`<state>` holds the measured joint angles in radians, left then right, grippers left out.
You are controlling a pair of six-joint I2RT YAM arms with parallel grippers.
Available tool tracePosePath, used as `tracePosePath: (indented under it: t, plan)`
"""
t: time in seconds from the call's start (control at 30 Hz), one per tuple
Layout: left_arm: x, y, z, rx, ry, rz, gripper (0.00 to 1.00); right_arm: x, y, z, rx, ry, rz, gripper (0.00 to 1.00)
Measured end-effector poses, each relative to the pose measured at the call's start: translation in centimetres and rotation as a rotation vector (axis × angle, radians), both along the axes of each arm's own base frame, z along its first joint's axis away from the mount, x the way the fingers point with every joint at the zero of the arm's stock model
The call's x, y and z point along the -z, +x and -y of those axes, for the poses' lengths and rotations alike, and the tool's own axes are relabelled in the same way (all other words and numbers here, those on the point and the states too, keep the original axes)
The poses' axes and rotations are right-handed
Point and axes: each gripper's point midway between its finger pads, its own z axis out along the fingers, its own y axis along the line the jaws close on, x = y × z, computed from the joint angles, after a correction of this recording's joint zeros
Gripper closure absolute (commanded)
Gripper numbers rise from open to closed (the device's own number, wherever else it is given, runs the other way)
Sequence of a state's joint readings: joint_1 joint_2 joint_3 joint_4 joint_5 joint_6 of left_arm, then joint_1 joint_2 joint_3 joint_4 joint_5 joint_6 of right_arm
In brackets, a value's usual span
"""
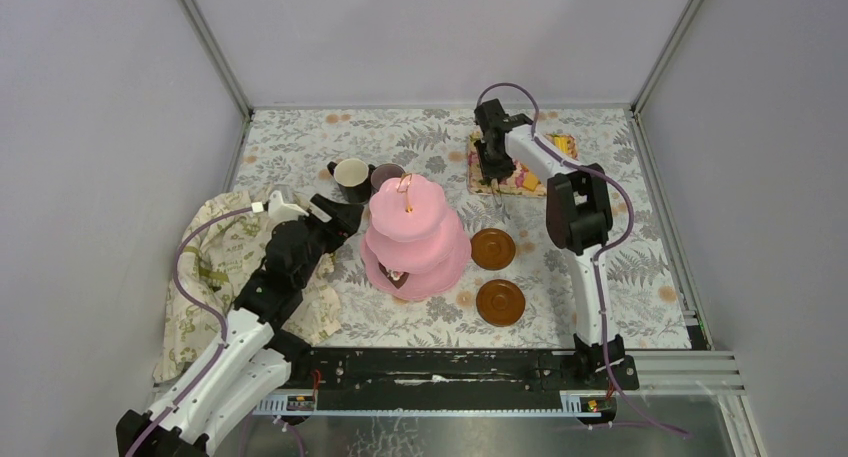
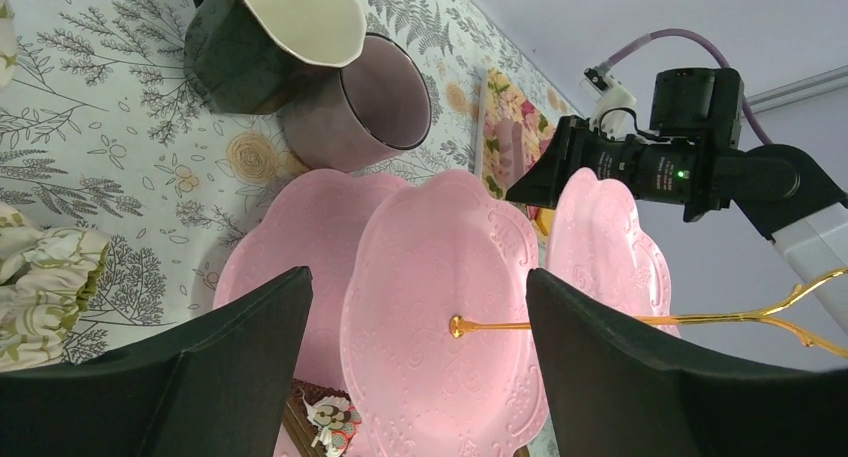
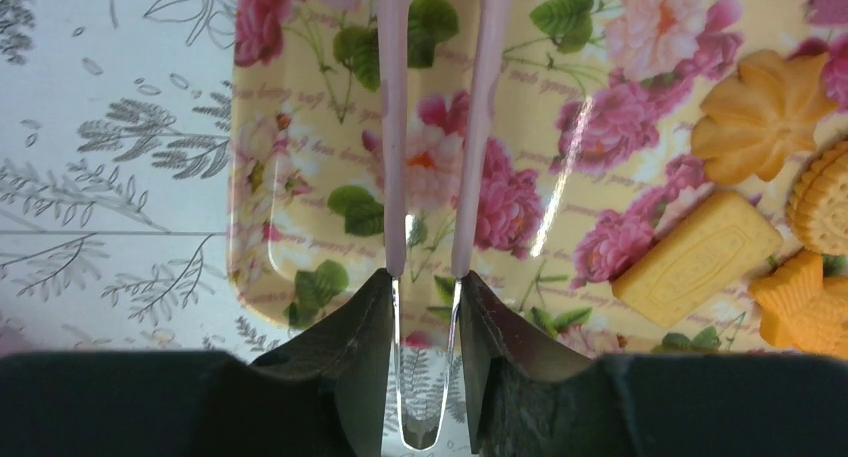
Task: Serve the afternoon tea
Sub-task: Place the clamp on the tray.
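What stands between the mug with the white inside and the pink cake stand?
The second mug, purplish, close beside the cake stand; the left wrist view shows it.

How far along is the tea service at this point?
Done: one dark sweet sits on the bottom tier of the cake stand. In hand: right gripper holds tongs above the floral tray of biscuits. Remaining: both mugs stand off the empty saucers; upper tiers look bare.

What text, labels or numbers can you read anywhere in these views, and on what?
floral tray: faint rows of script printed among the roses, too blurred to read.
rectangular biscuit: embossed marking on top, illegible.
No other lettering, number or sign shows in any view.
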<state>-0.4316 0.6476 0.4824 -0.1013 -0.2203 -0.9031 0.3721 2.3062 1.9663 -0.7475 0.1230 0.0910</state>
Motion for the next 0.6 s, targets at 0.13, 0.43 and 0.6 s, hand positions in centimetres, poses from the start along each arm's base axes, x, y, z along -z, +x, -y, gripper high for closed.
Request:
tracePosePath:
  t: [0.13, 0.43, 0.6]
  plan:
    - [0.3, 0.1, 0.0, 0.000, 0.005, -0.012, 0.14, 0.6, 0.8, 0.1, -0.006, -0.022, 0.007, 0.55]
    - [1.0, 0.3, 0.2, 0.000, 0.013, -0.031, 0.14, 0.5, 1.4, 0.4, -0.007, -0.043, 0.031, 0.41]
    - [1.0, 0.5, 0.4, 0.004, 0.006, -0.031, 0.14, 1.5, 1.8, 0.2, -0.004, -0.033, 0.051, 0.36]
